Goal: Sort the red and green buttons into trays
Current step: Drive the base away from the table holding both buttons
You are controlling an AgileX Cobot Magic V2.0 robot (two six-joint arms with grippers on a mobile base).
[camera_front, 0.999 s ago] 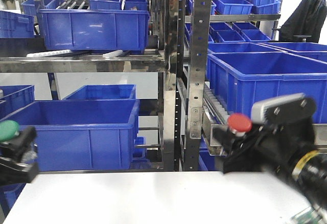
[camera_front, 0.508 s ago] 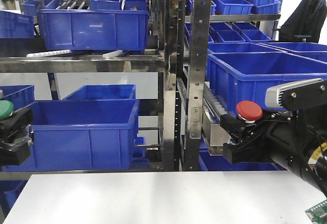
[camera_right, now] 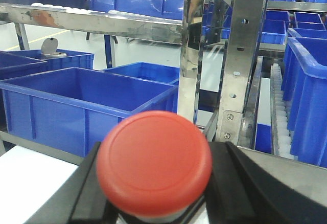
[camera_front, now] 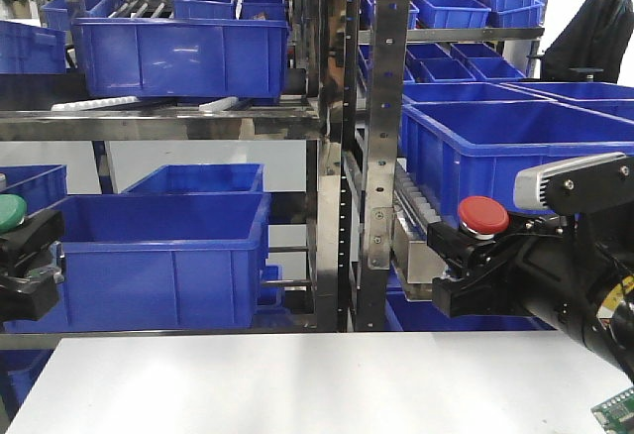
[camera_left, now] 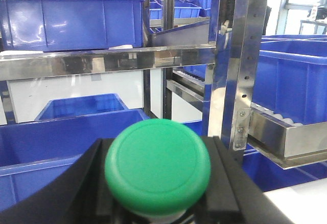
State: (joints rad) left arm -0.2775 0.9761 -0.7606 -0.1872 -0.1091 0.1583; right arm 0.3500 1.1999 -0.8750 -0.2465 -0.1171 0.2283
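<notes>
**Both buttons up in the air, one per claw**

The left gripper (camera_front: 28,256) sits at the left edge of the front view, clamped on the green button (camera_front: 10,213). Its cap faces up, well above the white table (camera_front: 297,384). In the left wrist view the green cap fills the lower frame with dark fingers (camera_left: 94,183) on either side. The base beneath is hidden.

Over on the other side, the right gripper (camera_front: 471,271) is closed around the red button (camera_front: 482,216). It is held upright above the table's right part, near the steel rack upright (camera_front: 381,157). The right wrist view shows the glossy red cap between black fingers (camera_right: 240,183).

Behind both arms, blue crates (camera_front: 158,256) line the shelves.
</notes>
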